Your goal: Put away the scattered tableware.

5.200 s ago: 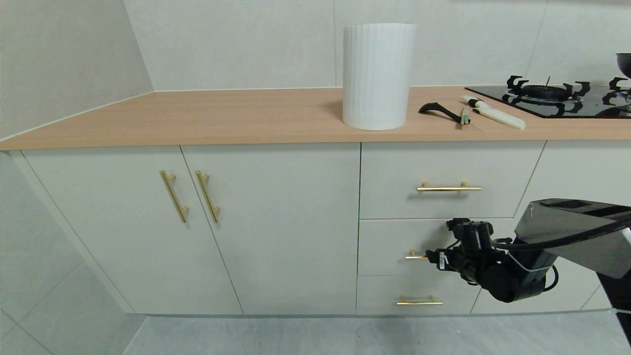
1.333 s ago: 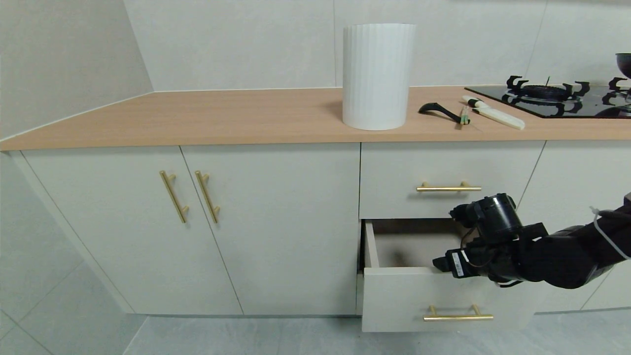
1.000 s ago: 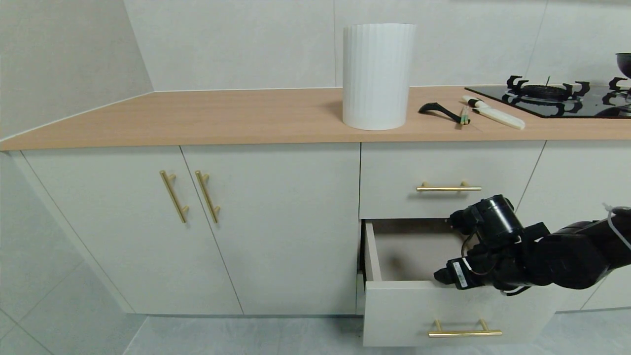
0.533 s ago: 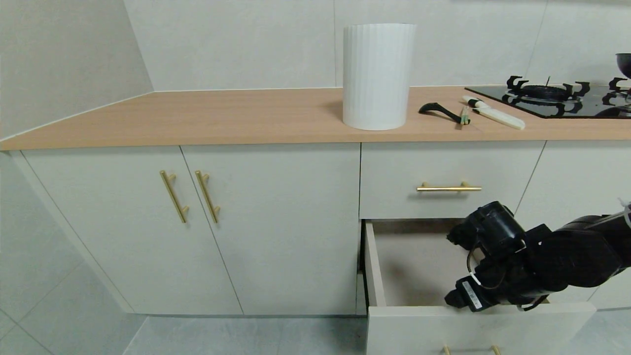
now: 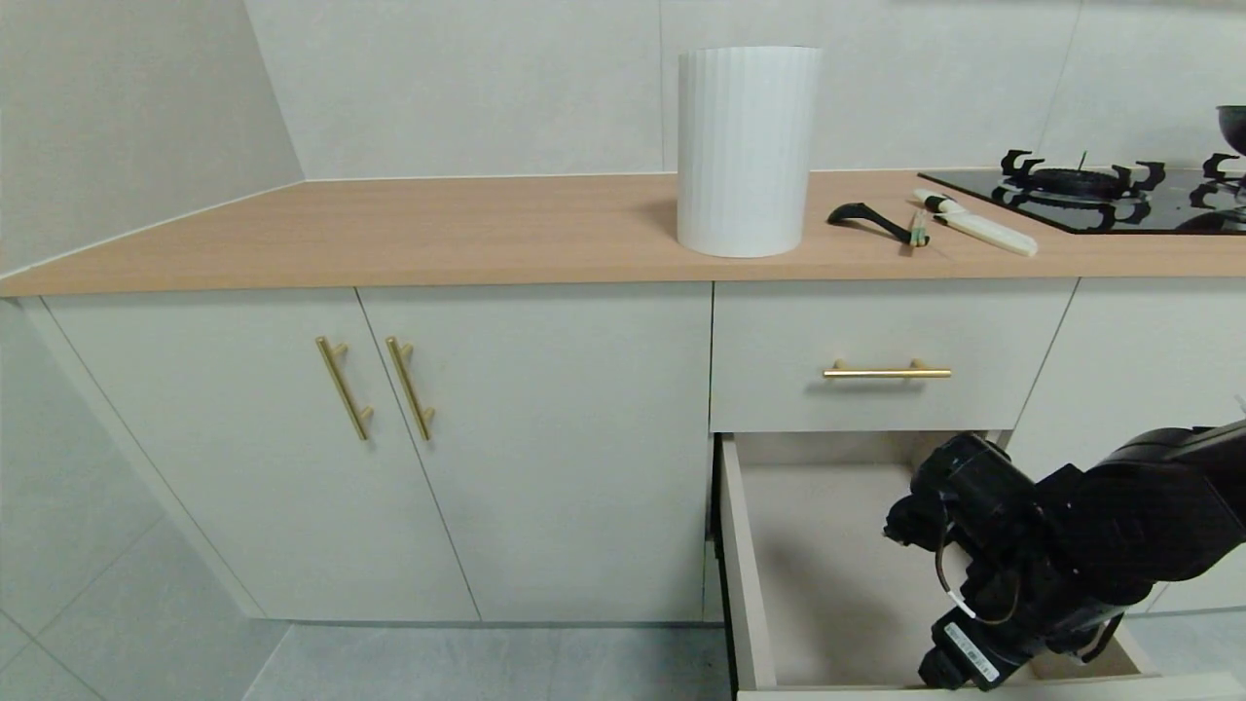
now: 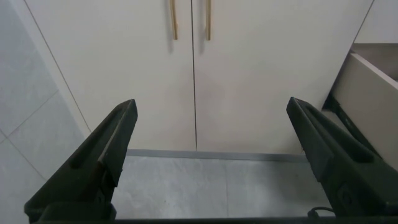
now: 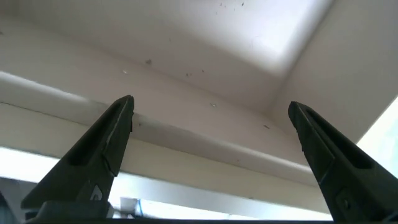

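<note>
**Booth:** Drawer's out. Where's the tableware?

**Me:** Up on the light wooden countertop [image 5: 438, 229], well apart from both my pincers. There's a black curved ladle [image 5: 861, 216] and a pair of thin green-tipped chopsticks [image 5: 916, 230] just right of it. A long cream-white utensil [image 5: 978, 230] lies beside those. All three sit between the tall white ribbed cylinder [image 5: 746, 151] and the black gas hob [image 5: 1081, 190].

**Booth:** And the pincers?

**Me:** My right pincer [image 7: 210, 106] is low at the near end of the open pale drawer [image 5: 745, 555], fingers spread wide with nothing between them. My left pincer [image 6: 210, 104] is spread and empty too, low on the left, facing the pale cupboard doors [image 6: 249, 62].

**Booth:** How will those pieces handle?

**Me:** All light and stiff, I'd say. The ladle looks like plastic, and I'd pinch it mid-handle, where the shaft lifts off the wood. The chopsticks are the tricky ones: thin, lying flat, likely to roll or split apart. I'd close across both at the middle. The cream piece I can't identify for sure. It looks smooth, maybe slippery, so I'd grip it squarely at mid-length.
</note>
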